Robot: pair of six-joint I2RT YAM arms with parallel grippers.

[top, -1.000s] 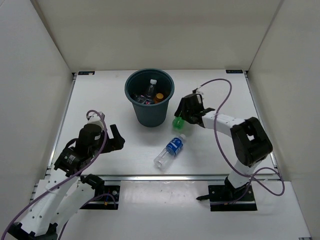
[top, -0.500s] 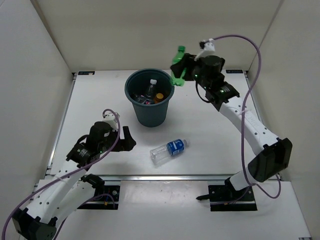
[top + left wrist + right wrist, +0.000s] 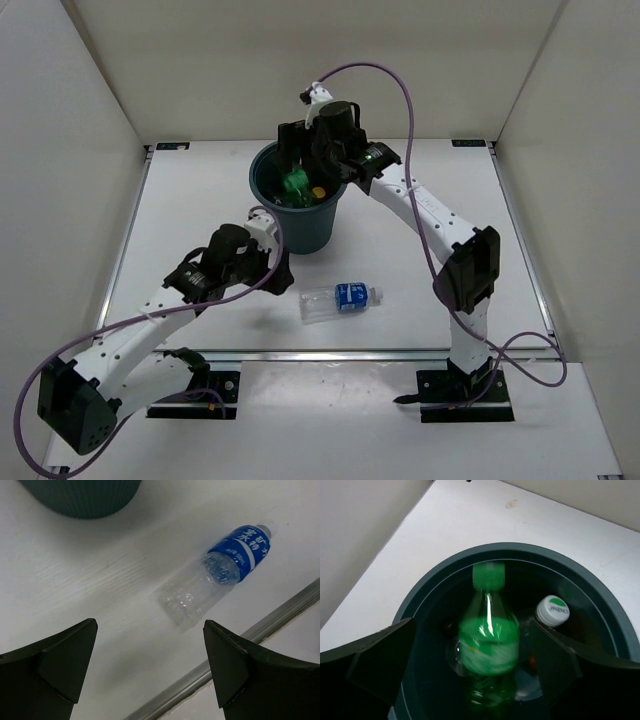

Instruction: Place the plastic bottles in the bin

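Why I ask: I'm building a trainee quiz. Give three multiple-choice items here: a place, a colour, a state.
1. The blue-labelled bottle lies: A on the table near the bin; B inside the bin; C upright against a wall.
2. The blurred bottle between the right fingers is: A orange; B green; C blue.
3. The left fingers are: A shut on a bottle; B open and empty; C clamped on the bin's rim.
Answers: 1 A, it lies flat on bare table; 2 B, green cap and body; 3 B, wide gap, nothing between.
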